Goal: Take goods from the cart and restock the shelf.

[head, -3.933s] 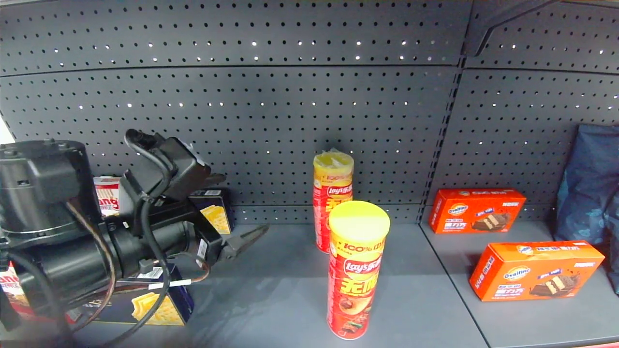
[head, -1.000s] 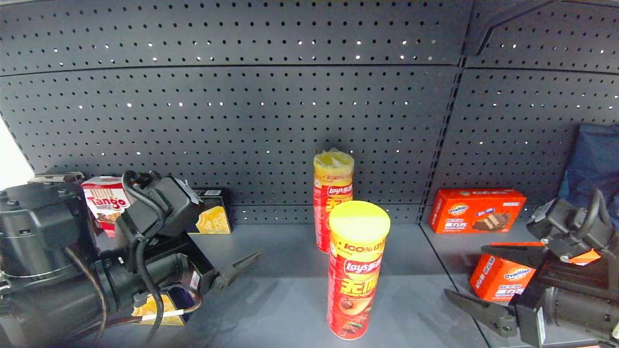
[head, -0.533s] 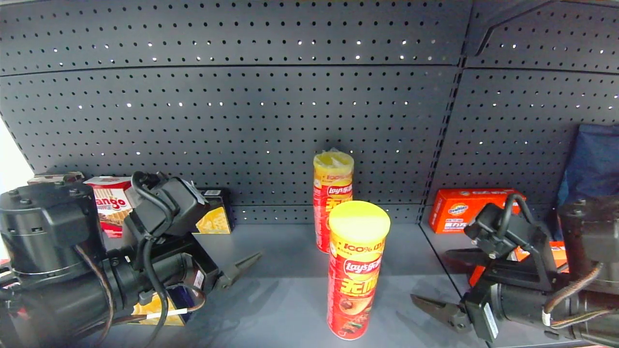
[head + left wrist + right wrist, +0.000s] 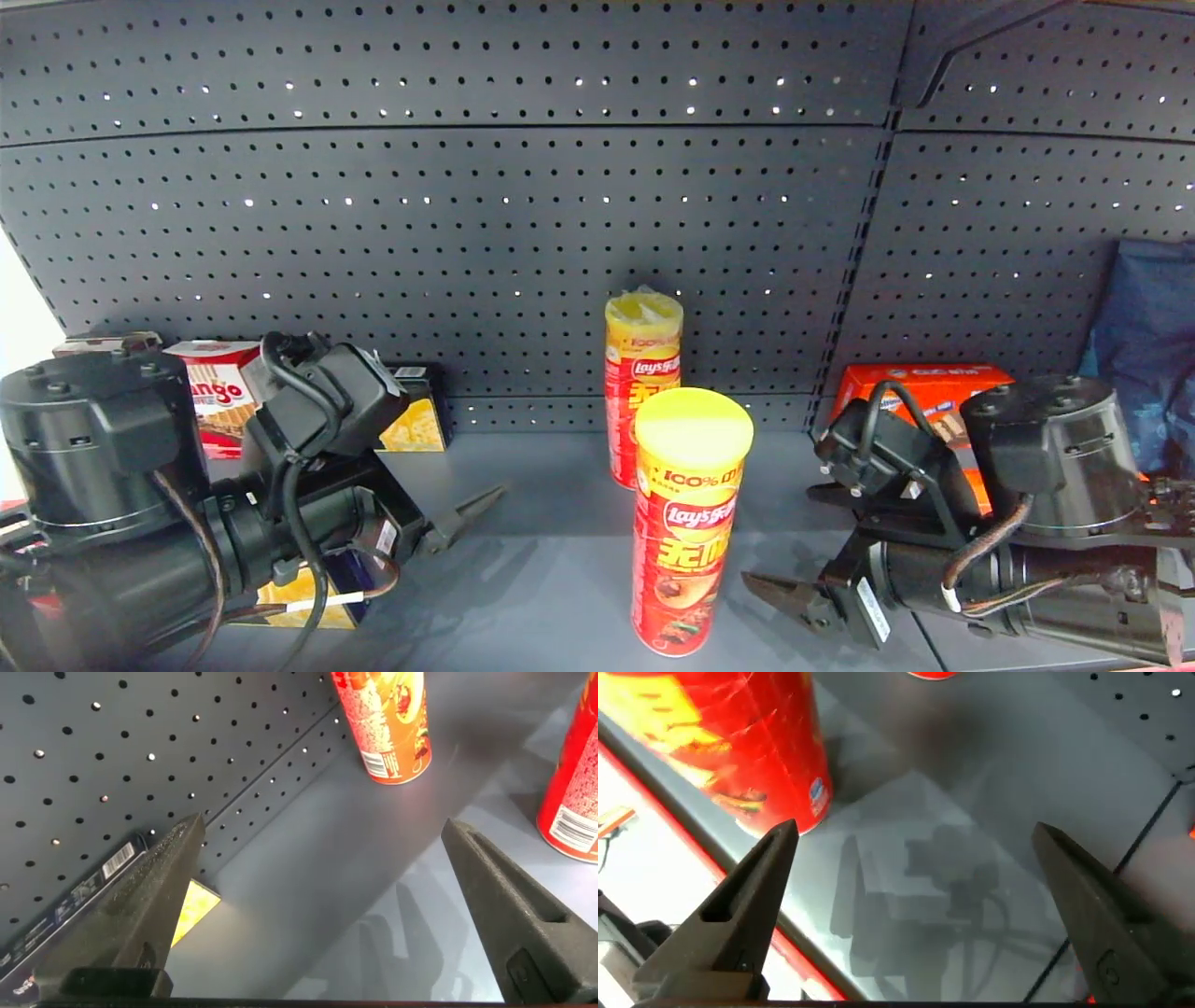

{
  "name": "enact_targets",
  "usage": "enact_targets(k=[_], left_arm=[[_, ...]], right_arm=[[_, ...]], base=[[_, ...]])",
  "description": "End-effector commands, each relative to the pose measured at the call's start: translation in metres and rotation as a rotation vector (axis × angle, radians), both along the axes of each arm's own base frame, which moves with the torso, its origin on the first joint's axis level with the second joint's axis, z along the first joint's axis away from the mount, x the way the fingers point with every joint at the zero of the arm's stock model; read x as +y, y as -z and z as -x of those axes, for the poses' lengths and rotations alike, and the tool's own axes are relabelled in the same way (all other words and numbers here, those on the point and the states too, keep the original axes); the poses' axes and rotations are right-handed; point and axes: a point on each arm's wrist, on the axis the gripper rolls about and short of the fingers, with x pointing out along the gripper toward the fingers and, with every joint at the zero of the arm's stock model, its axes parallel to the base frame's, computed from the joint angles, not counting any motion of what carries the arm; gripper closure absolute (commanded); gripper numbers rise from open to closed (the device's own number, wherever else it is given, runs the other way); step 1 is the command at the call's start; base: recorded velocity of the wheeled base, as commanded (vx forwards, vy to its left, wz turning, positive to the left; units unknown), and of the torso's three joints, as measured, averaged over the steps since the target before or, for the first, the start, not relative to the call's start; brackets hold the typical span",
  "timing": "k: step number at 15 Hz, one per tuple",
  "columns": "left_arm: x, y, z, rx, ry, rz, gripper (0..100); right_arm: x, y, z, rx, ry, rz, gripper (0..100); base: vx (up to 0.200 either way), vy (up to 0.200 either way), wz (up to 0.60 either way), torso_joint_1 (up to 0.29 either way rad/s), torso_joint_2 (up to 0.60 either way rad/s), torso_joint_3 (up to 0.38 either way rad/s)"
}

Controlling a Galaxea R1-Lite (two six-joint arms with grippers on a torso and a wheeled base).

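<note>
Two red chip cans with yellow lids stand upright on the grey shelf (image 4: 551, 560): the front can (image 4: 689, 523) and the rear can (image 4: 642, 373) close to the pegboard. My left gripper (image 4: 471, 509) is open and empty, low over the shelf to the left of the cans. The left wrist view has its gripper (image 4: 322, 826) spread wide, with the rear can (image 4: 388, 719) and front can (image 4: 575, 784) beyond it. My right gripper (image 4: 780, 541) is open and empty, just right of the front can. In the right wrist view the gripper (image 4: 915, 835) has the front can (image 4: 729, 737) beside one finger.
Cracker boxes (image 4: 411, 420) and a wafer box (image 4: 219, 392) sit at the shelf's left. An orange box (image 4: 924, 383) lies behind my right arm, and a blue bag (image 4: 1144, 345) stands at the far right. The shelf's red front edge (image 4: 691, 840) runs close to the front can.
My right arm has come in from the right and moved left along the shelf front, toward the front can, now covering the nearer orange box. The left arm has barely moved.
</note>
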Motion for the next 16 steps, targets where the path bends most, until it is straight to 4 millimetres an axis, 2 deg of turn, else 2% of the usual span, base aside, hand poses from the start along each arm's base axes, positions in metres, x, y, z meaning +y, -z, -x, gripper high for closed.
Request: enact_targets(k=[1, 12, 16], left_arm=[[0.000, 0.001, -0.001, 0.003, 0.000, -0.001, 0], [0.001, 0.003, 0.000, 0.008, -0.005, -0.004, 0], [0.003, 0.004, 0.000, 0.011, -0.012, -0.005, 0]], right_arm=[[0.006, 0.005, -0.004, 0.015, -0.003, 0.017, 0], [0.025, 0.014, -0.005, 0.037, -0.057, 0.038, 0], [0.025, 0.014, -0.005, 0.032, -0.057, 0.033, 0]], base=[[0.000, 0.000, 0.00, 0.000, 0.00, 0.000], [0.000, 0.000, 0.00, 0.000, 0.00, 0.000], [0.000, 0.000, 0.00, 0.000, 0.00, 0.000]])
